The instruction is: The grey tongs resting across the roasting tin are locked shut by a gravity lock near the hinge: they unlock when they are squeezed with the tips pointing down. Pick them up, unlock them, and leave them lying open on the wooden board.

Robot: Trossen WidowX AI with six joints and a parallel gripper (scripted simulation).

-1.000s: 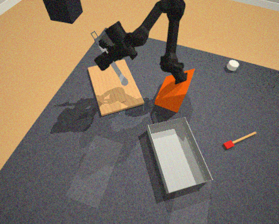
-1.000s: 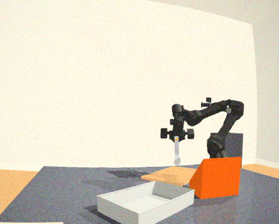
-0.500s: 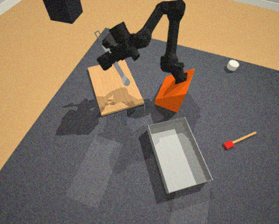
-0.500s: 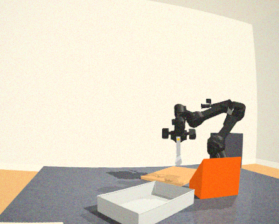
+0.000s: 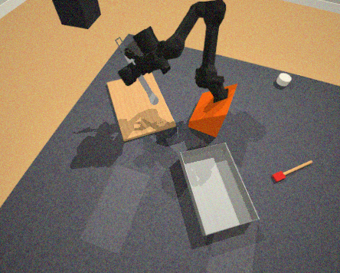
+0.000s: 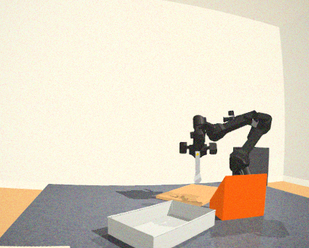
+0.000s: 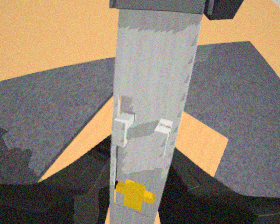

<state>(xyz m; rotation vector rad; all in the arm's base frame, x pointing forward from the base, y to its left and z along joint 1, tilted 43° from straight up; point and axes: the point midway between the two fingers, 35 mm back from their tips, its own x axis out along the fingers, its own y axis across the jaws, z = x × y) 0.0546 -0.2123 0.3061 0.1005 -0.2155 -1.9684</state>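
My gripper (image 5: 138, 69) (image 6: 197, 152) is shut on the grey tongs (image 5: 149, 91) (image 6: 197, 171) (image 7: 150, 141) near their hinge end. The tongs hang with their tips pointing down, held in the air above the wooden board (image 5: 132, 103) (image 6: 188, 193) (image 7: 200, 143). Their arms lie close together. A small yellow lock piece (image 7: 133, 195) shows on the tongs in the wrist view. The grey roasting tin (image 5: 245, 193) (image 6: 153, 226) stands empty in front of the board.
An orange wedge block (image 5: 212, 111) (image 6: 240, 196) stands at the arm's base, right of the board. A red spatula with a wooden handle (image 5: 291, 171) lies right of the tin. A small white cylinder (image 5: 283, 80) stands far right. A dark box (image 5: 76, 11) sits off the mat.
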